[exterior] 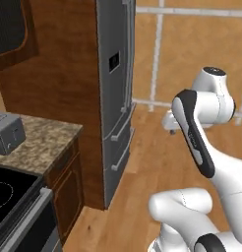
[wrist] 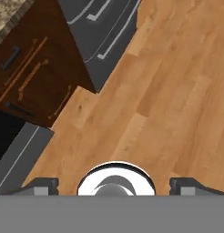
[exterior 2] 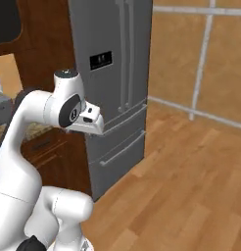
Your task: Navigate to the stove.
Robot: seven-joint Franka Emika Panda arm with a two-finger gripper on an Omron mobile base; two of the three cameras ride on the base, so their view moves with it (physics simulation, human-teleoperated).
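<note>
We see the stove (exterior: 12, 197) low at our left, past the counter's (exterior: 42, 140) near edge; our gripper (wrist: 114, 184) hangs over bare floor, fingers seemingly apart, so we'd swing leftward.

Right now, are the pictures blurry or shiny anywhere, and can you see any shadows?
Left base view: soft and a bit blurry all over; the stove top is flat black with no glare. Right base view: the fridge is evenly grey, with no bright shine. Hand view: the wooden floor is evenly lit, with no clear shadow under the end effector.
</note>
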